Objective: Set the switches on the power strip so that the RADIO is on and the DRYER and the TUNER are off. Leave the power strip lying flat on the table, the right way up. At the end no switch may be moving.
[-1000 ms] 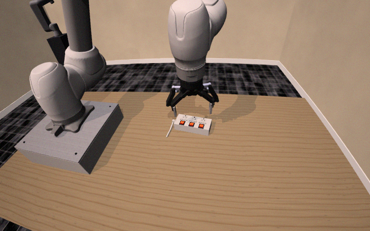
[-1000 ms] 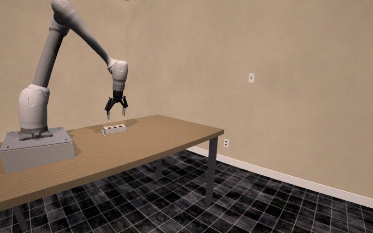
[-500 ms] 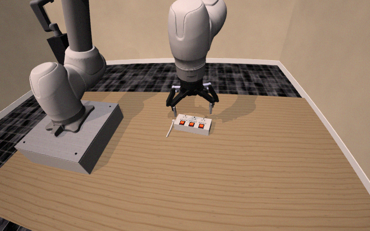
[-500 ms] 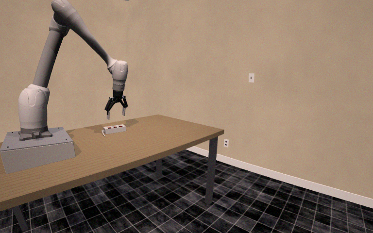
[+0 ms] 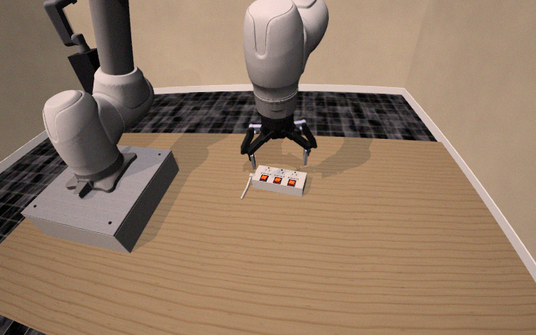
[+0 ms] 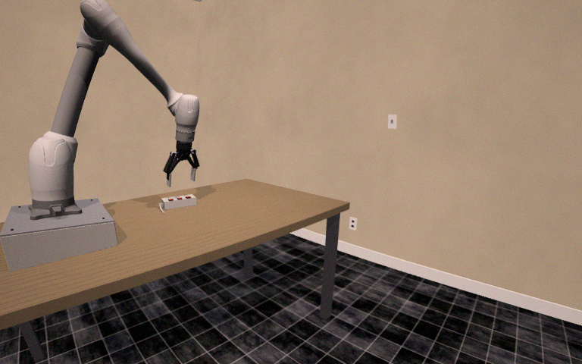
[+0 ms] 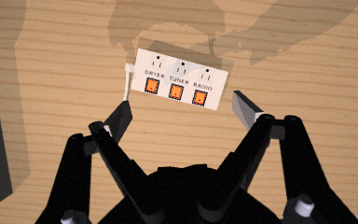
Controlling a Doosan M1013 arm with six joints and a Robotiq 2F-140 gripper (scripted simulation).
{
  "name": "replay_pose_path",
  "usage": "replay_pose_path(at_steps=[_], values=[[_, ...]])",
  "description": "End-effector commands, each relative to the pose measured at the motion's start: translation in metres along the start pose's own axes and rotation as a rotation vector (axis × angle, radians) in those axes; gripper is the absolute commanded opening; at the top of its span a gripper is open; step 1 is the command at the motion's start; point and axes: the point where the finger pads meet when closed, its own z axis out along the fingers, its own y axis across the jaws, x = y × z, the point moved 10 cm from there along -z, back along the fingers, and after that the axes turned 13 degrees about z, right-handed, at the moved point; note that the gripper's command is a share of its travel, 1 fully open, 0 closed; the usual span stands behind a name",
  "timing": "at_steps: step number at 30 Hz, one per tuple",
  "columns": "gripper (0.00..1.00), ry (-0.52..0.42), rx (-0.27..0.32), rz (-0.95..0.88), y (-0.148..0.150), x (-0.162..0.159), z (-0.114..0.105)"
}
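A white power strip (image 5: 281, 180) lies flat on the wooden table, right way up. It also shows in the exterior view (image 6: 179, 201) and the wrist view (image 7: 179, 79). It has three orange-lit switches in a row: DRYER (image 7: 151, 85), TUNER (image 7: 175, 91) and RADIO (image 7: 199, 97). All three look alike lit. A short white cord stub (image 5: 245, 188) sticks out at its DRYER end. My gripper (image 5: 278, 160) is wide open and empty, hanging above the strip's far side, fingers pointing down (image 6: 179, 177). In the wrist view the fingertips stand just short of the strip.
The arm's grey base block (image 5: 103, 196) sits on the table's left side. The table's far edge (image 5: 276, 136) lies just behind the strip. Walls close the room at the back and right.
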Motion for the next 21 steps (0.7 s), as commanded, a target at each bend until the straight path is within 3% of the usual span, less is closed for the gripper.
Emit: replay_pose_path(at_steps=[1, 21], values=[[1.0, 0.0, 0.0, 0.0, 0.0, 0.0, -0.0001], [1.0, -0.008, 0.001, -0.05, -0.0012, 0.0018, -0.0014]])
